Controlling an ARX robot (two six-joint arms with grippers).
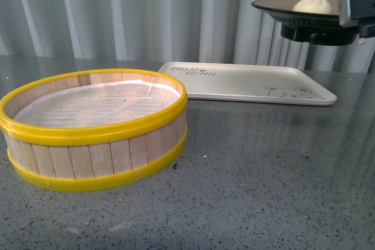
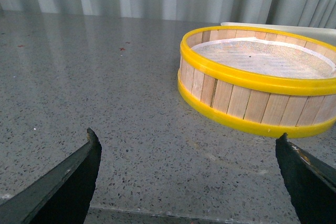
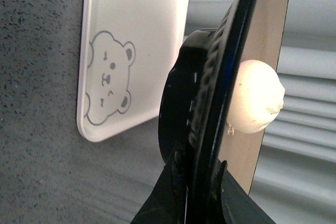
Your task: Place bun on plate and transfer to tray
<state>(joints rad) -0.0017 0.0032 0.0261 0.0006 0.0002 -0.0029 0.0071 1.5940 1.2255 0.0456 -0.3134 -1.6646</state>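
My right gripper (image 1: 355, 5) is shut on the rim of the black-rimmed plate (image 1: 293, 7) and holds it in the air, above the far right part of the cream tray (image 1: 246, 83). The white bun (image 1: 315, 4) sits on the plate. In the right wrist view the gripper (image 3: 197, 174) pinches the plate's edge (image 3: 231, 66), the bun (image 3: 256, 100) rests on its tan inside, and the tray's bear corner (image 3: 113, 72) lies below. My left gripper (image 2: 187, 145) is open and empty, low over the table, short of the steamer basket (image 2: 257, 90).
The yellow-rimmed wooden steamer basket (image 1: 96, 130) stands at the front left on the grey speckled table (image 1: 263, 180), with a white liner and nothing in it. A pale pleated curtain (image 1: 146, 13) closes off the back.
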